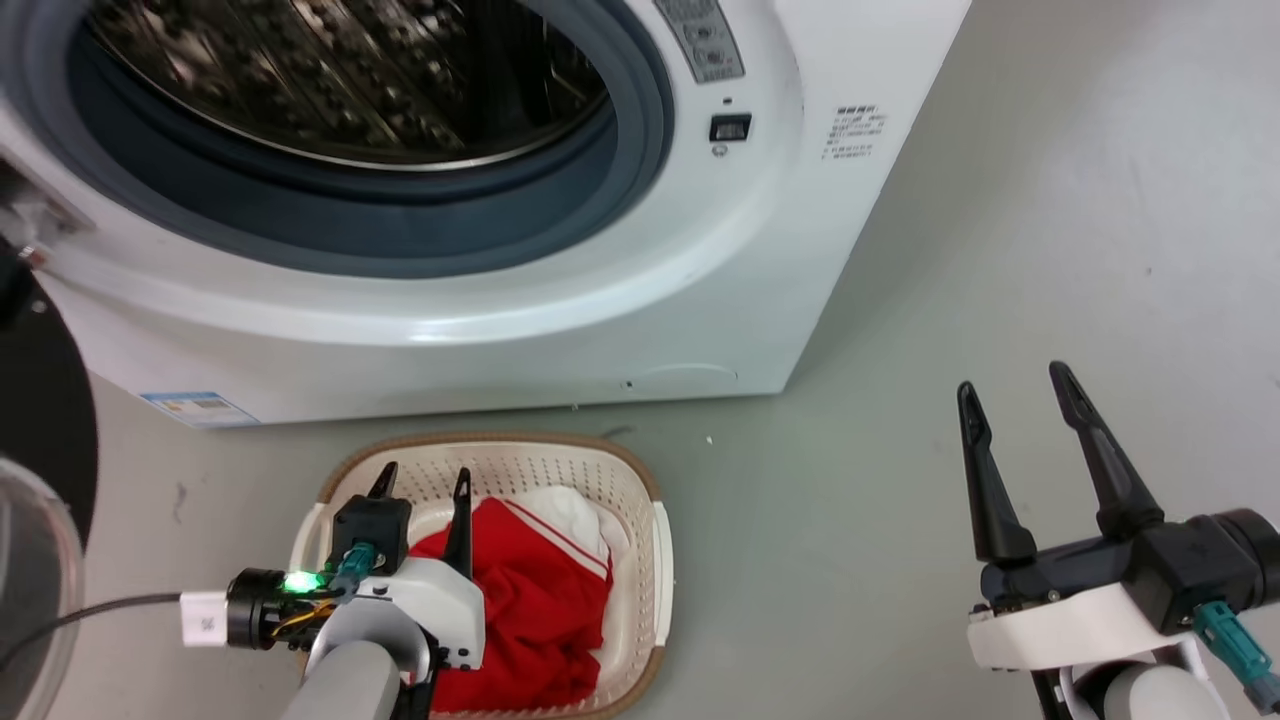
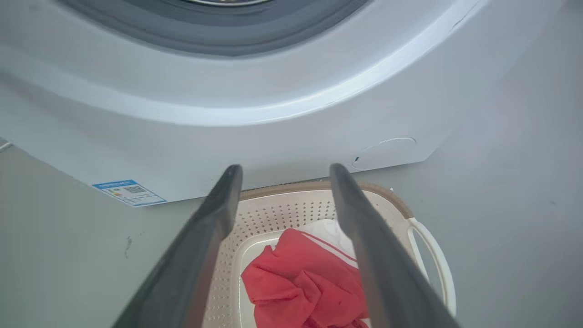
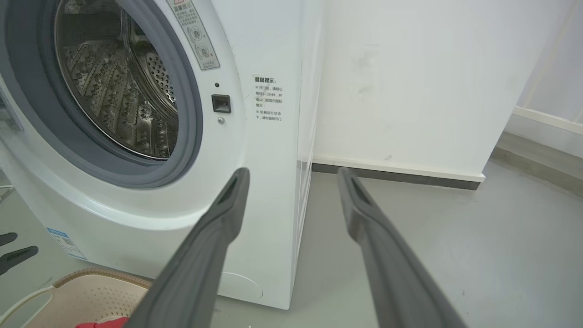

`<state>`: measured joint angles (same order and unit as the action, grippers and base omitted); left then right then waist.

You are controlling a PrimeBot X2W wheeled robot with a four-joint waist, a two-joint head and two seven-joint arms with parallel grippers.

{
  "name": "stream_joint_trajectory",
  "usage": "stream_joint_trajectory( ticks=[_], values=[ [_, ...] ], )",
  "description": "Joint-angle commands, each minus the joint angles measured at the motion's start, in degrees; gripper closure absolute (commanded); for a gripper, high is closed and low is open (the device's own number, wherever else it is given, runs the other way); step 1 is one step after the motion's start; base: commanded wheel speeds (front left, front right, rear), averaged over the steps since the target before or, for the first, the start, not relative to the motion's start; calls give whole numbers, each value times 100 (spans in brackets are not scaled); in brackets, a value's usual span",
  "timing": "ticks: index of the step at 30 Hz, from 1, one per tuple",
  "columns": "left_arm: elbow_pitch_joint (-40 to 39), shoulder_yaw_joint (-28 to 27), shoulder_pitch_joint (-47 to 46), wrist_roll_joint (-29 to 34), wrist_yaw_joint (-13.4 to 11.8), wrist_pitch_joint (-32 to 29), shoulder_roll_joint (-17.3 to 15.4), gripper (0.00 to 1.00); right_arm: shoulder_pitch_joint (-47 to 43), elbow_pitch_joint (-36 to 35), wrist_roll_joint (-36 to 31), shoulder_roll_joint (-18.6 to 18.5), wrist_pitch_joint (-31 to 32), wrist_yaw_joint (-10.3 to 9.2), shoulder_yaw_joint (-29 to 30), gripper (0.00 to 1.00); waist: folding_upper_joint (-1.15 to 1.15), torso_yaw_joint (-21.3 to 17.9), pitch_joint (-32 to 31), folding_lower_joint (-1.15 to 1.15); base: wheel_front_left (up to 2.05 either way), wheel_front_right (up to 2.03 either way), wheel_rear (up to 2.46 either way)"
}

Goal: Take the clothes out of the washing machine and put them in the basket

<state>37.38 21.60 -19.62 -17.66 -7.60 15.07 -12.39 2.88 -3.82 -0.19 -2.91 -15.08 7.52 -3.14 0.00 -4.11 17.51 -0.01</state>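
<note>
- The left gripper [image 1: 424, 478] is hovering over the near left part of the basket, its fingers [image 1: 461, 520] spread apart and gripping nothing.
- The right gripper [image 1: 1012, 385] is hanging above the bare grey floor [image 1: 880, 500], well to the right of the basket, its fingers also spread and empty.
- The basket [image 1: 657, 570] is sitting on the floor just in front of the washing machine, its brown rim lying near the machine's base.
- The clothes [image 1: 545, 610] are lying crumpled inside the basket, with red fabric on top and a white part showing toward the far side.
- The washing machine [image 1: 620, 290] is standing with its door [image 1: 45, 430] swung open at the left, and the perforated drum [image 1: 350, 70] is showing through the grey-rimmed porthole.
- A white wall [image 3: 401, 82] is rising behind the machine.
</note>
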Motion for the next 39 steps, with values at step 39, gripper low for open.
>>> stream_joint_trajectory(
  ticks=[39],
  values=[
    [-3537,-1933,2438,1415,245,15,905,0,-993,153,-47,7,-13,-5,144,0,0,248,-1706,1,0,0,0]
  ],
)
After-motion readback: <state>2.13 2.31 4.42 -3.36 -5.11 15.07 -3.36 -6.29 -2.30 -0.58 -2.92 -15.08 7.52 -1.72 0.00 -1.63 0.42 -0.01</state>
